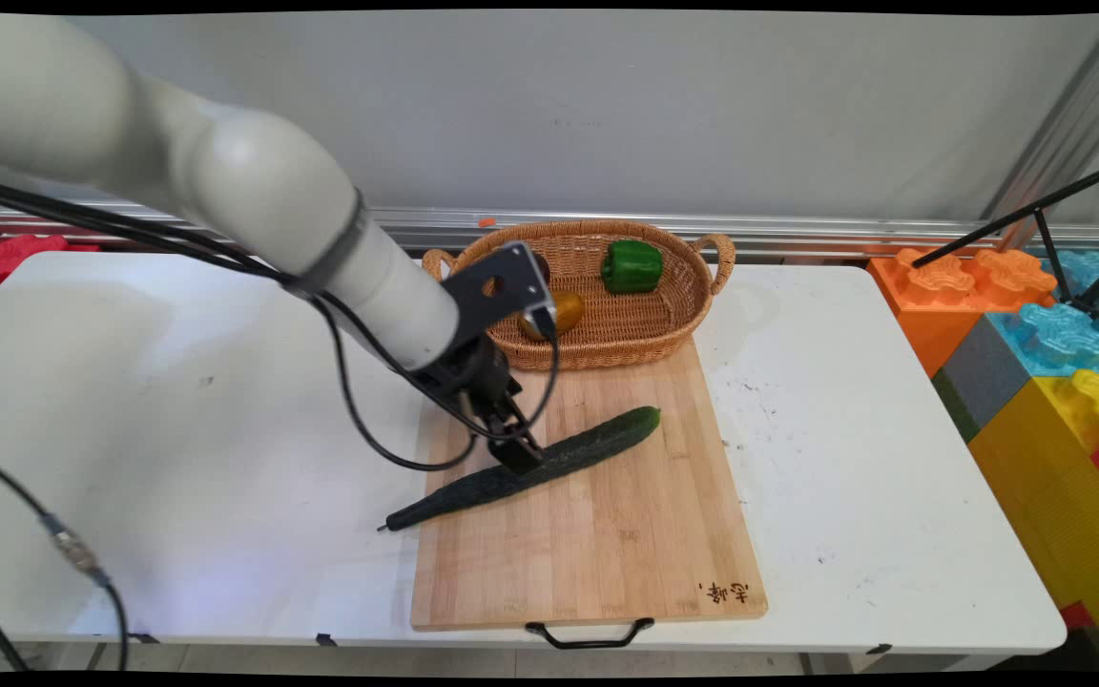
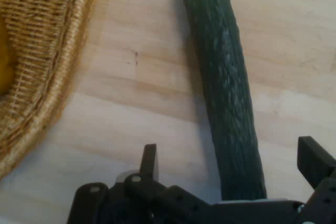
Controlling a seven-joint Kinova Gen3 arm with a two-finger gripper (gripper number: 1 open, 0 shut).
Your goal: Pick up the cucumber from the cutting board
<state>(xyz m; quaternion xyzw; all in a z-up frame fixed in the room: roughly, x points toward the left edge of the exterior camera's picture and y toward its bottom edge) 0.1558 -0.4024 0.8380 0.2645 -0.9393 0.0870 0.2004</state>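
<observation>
Tool (image 1: 518, 452) spread over long dark-green bumpy cucumber (image 1: 549, 462).

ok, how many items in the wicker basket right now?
3 visible in the wicker basket: green bell pepper at the back, a yellow-brown fruit near the front left, and a dark item mostly hidden behind the arm's bracket. More may be hidden.

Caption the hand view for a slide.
Open black two-finger gripper straddling a long dark green cucumber on a light wooden cutting board, woven wicker basket alongside.
</observation>
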